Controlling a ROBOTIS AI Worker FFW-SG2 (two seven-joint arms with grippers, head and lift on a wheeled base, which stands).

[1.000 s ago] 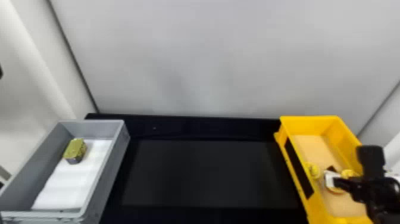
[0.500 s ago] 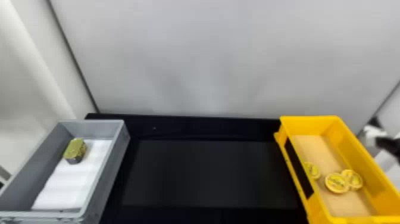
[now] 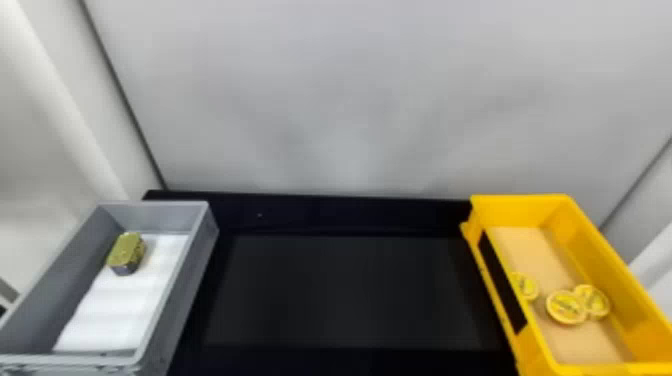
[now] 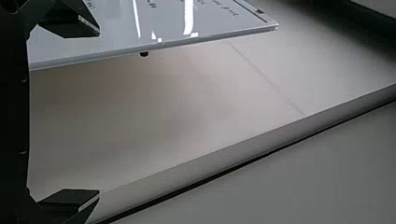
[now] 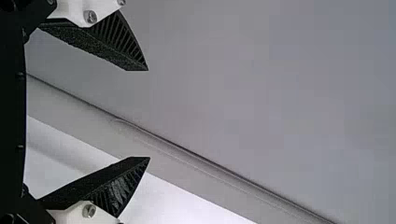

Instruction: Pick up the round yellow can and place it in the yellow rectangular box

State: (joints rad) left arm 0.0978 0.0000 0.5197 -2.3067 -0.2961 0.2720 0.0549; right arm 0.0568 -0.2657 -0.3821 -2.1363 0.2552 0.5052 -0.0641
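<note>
Black tabletop [image 3: 340, 290] is stretching between two boxes. Nearest the wrist cameras, the right gripper [image 5: 149, 114] is holding its fingers well apart with nothing between them, and the left gripper [image 4: 99, 113] is gaping empty too. On the robot's right, one round yellow can [image 3: 566, 307] is lying flat inside the yellow rectangular box [image 3: 600, 260], right against a second can [image 3: 593, 301]; slightly beyond, a third can [image 3: 525, 286] is sitting by the wall facing the tabletop. That side is favouring the right gripper, I'm judging, and round tops are offering no long axis to match. Placement is looking finished, so the coming move is probably calling for keeping clear. Farther leftward, a green-gold tin [image 3: 126, 250] is resting in the gray box [image 3: 187, 280]; behind, a pale wall [image 3: 350, 100] is rising.
</note>
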